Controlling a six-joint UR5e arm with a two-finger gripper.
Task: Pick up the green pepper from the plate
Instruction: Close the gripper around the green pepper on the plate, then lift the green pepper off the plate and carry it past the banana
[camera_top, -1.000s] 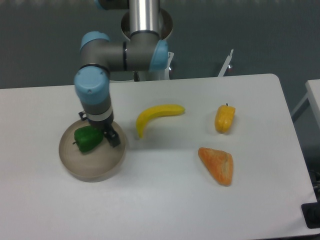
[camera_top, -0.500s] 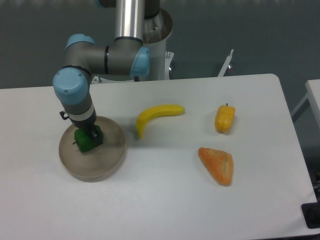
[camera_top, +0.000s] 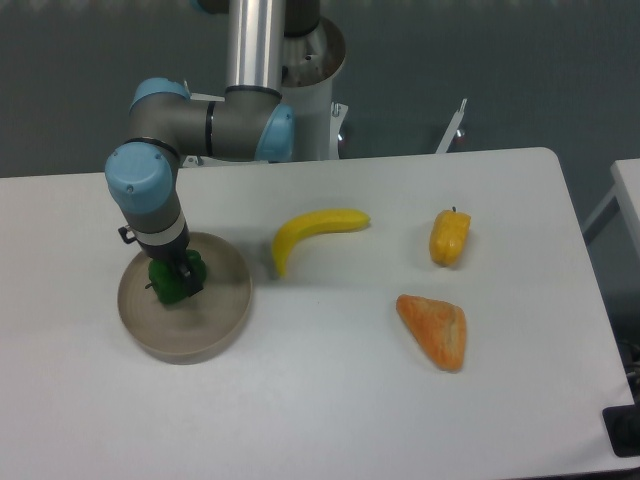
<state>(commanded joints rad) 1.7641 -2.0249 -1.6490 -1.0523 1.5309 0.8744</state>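
The green pepper lies in the round beige-grey plate at the left of the table. My gripper points straight down onto the pepper, its dark fingers reaching down at the pepper's top and right side. The wrist and fingers cover the top middle of the pepper, so its left, lower and right parts show. The pepper still rests on the plate. The fingers are open and not pressed on the pepper.
A yellow banana lies right of the plate. A yellow-orange pepper sits at the right. An orange wedge-shaped piece lies in front of it. The arm's base column stands behind the plate.
The gripper moved left from beside the pepper to directly over it, then sank a little toward it. The pepper and plate have not moved.
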